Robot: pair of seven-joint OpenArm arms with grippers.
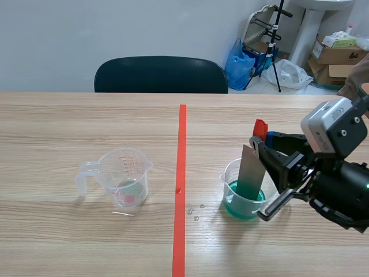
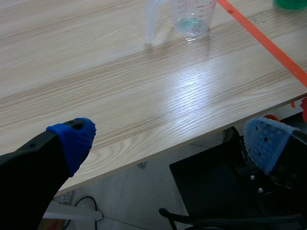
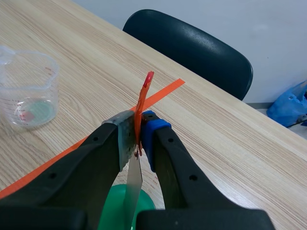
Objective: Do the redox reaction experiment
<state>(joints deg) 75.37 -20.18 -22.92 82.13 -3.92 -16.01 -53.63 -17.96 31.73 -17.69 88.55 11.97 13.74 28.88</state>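
wooden table (image 1: 86, 127), right hand (image 3: 138, 136) clamping metal strip (image 1: 252, 170)

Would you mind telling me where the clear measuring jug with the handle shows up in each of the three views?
Scene view: the measuring jug stands left of the tape line, handle pointing left.
Left wrist view: measuring jug far ahead of the left gripper, beside the tape line.
Right wrist view: measuring jug beside the right gripper, across the tape line.
Shared landmark: the orange-red tape line.
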